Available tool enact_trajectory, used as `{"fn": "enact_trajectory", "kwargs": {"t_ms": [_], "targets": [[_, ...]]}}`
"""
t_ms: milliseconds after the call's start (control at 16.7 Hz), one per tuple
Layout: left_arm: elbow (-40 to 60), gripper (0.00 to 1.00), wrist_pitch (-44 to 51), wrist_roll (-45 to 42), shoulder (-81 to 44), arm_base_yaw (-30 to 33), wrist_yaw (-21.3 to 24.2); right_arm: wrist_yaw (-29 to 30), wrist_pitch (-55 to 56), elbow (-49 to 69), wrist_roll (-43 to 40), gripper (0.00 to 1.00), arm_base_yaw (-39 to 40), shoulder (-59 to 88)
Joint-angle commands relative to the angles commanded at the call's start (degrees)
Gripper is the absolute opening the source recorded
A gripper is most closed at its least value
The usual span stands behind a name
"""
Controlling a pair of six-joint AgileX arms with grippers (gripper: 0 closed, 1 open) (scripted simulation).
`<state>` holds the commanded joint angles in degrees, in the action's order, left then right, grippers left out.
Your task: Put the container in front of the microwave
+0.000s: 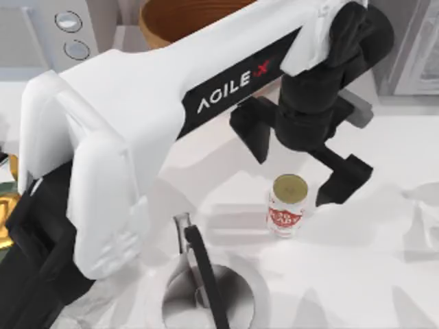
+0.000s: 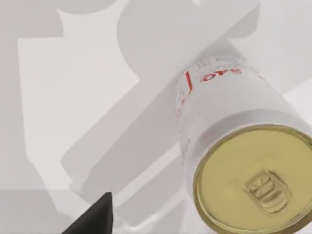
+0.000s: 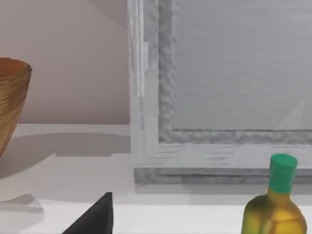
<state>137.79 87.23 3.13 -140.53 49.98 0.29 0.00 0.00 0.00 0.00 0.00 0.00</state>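
Fingers of the left gripper (image 1: 302,161) stand spread apart just above and behind the container (image 1: 287,205), one dark finger (image 1: 252,130) to its left and the other (image 1: 348,179) beside its right, neither touching it, so the tool grasps nothing. The container stands upright on the white table (image 1: 370,274), near the middle, well apart from the microwave (image 1: 51,31) at the far left corner. From the left wrist the gold top (image 2: 258,180) of the container is seen from above, with a dark fingertip (image 2: 95,217) off to one side. A brown basket (image 1: 185,17) sits at the far edge beside the microwave. The right wrist camera looks at a grey box appliance (image 3: 219,92), the basket (image 3: 12,97) and a yellow bottle (image 3: 275,207) with a green cap; whether the right gripper is open cannot be told.
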Motion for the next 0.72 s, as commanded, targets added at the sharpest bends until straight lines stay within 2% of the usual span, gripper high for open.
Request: {"fn": "enact_trajectory", "kwargs": {"t_ms": [240,720], "targets": [[-1.11,1.00,-1.08,-0.09,0.08,-0.14,0.00,0.00,0.00,0.00,0.00,1.00,0.00,0.00],[-15.94,1.00,-14.58,-0.07,1.34,-0.09,-0.02,0.00,0.00,0.00,0.00,1.00,0.00,0.00]]}}
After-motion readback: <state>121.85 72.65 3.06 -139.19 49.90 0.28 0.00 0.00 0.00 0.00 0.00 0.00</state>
